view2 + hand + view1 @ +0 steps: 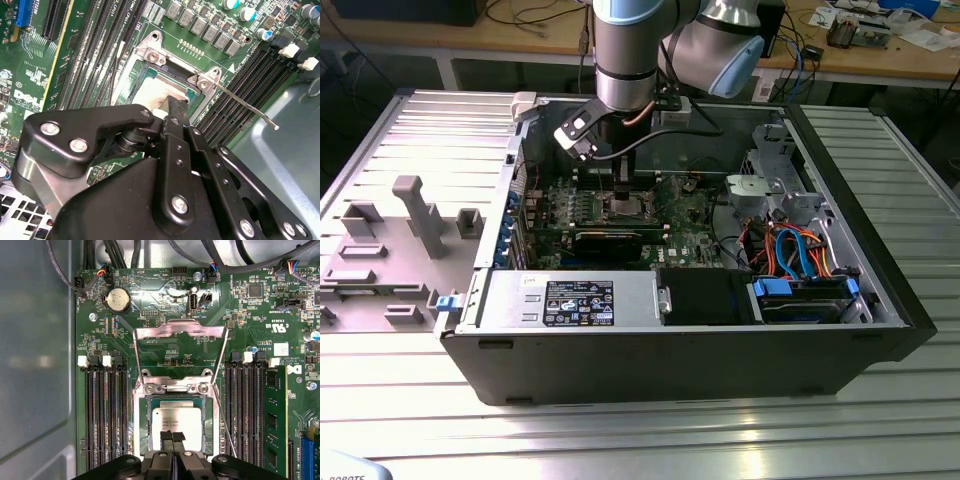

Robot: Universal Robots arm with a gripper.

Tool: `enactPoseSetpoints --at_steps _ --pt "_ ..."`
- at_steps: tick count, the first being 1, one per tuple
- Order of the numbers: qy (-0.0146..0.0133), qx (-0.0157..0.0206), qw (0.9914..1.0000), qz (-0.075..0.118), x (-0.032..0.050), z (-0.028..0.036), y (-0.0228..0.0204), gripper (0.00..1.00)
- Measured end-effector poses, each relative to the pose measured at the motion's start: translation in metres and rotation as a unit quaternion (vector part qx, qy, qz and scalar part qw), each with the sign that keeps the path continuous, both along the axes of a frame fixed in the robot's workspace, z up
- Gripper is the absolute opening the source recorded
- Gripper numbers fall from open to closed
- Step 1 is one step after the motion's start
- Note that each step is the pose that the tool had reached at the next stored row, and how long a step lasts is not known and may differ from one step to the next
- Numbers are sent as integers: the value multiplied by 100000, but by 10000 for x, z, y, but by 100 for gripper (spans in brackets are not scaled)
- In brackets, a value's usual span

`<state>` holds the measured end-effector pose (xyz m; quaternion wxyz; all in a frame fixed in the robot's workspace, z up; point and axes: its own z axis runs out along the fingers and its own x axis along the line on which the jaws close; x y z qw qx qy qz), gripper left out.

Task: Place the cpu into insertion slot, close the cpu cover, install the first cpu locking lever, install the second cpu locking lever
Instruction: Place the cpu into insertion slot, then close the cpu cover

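A ribbed metal bench (640, 440) carries an open computer case (620, 365) lying on its side. In the exterior view a grey fixture tray (380, 250) sits beside the case at nine o'clock. The robot arm (630, 50) comes in from twelve o'clock and reaches straight down into the case. Its end effector (620, 190) is over the green motherboard (695, 225), just toward twelve o'clock of a long black expansion card (610, 240). A boxy power supply (570, 300) lines the case wall at six o'clock, and a bundle of blue and orange cables (800, 250) lies at three o'clock. In the first wrist view the cpu cover (180, 331) is swung open and stands away from the socket, with the board showing through its square opening. The cpu (177, 417) lies flat inside the socket, silver-grey top up, between two banks of black memory slots (105, 415); it shows in the second wrist view too (150, 92). One thin locking lever (223, 425) is unlatched and slants out from the socket's hinge corner over the slots, its free end in the air (245, 106). The end effector (172, 436) has its two fingertips pressed together with nothing between them, and the tips rest at the cpu's near edge; whether they touch the metal cannot be told.
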<state>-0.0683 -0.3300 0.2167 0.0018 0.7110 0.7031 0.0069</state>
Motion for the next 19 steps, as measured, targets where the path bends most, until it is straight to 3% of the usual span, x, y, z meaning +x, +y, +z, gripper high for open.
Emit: enactPoseSetpoints --at_steps 19 --pt "8 -10 100000 2 25 1 -1 11"
